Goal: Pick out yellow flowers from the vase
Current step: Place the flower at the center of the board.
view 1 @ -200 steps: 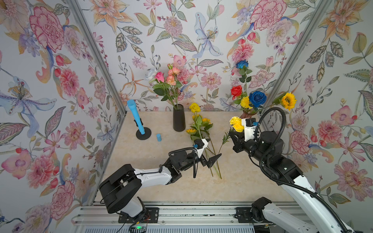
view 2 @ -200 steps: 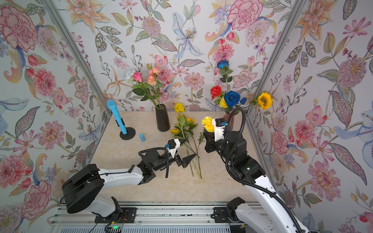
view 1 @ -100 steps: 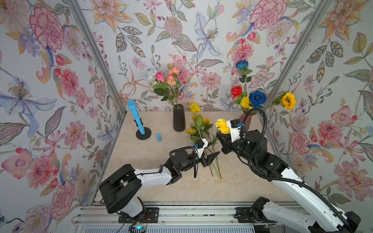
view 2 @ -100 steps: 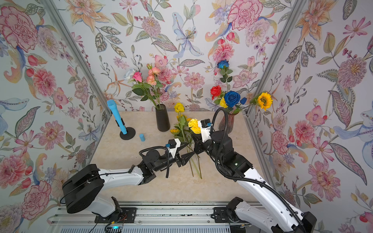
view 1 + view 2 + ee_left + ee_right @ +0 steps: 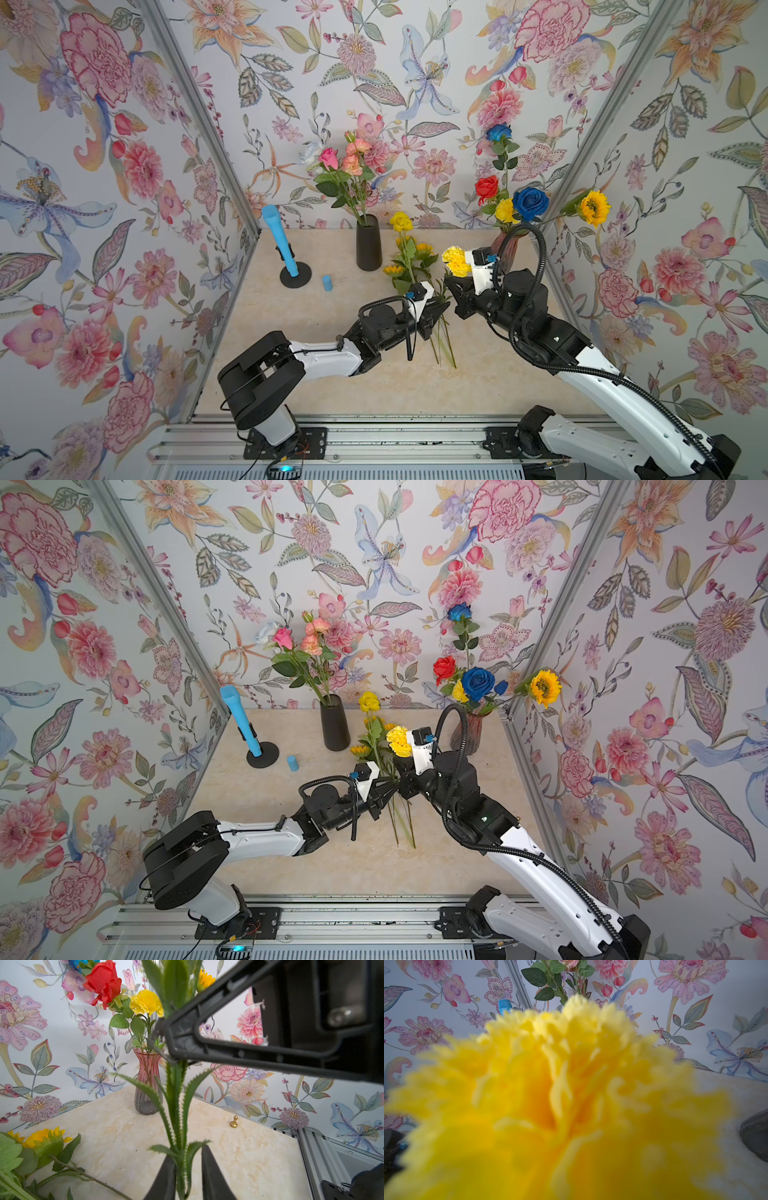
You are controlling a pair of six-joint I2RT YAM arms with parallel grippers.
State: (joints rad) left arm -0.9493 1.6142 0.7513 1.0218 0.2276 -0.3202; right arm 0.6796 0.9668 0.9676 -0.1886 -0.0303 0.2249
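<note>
My right gripper (image 5: 451, 286) is shut on the stem of a ruffled yellow flower (image 5: 456, 261), whose blurred head fills the right wrist view (image 5: 571, 1095) and hides the jaws there. My left gripper (image 5: 440, 309) meets it from the left, and its jaws are closing around the same leafy stem (image 5: 182, 1167), lower down. The pink glass vase (image 5: 509, 249) at the back right holds red and blue roses, a yellow pompom (image 5: 505, 210) and a sunflower (image 5: 595, 207). Several yellow flowers (image 5: 401, 221) lie on the table under the grippers.
A black vase (image 5: 368, 247) of pink roses stands at the back centre. A blue microphone (image 5: 280, 241) on a black base and a small blue cylinder (image 5: 327, 282) are at the back left. A gold pawn (image 5: 234, 1122) stands near the right wall.
My right arm has carried the yellow flower leftwards from beside the vase to my left gripper. My left jaws were wide open and are now closing around its stem.
</note>
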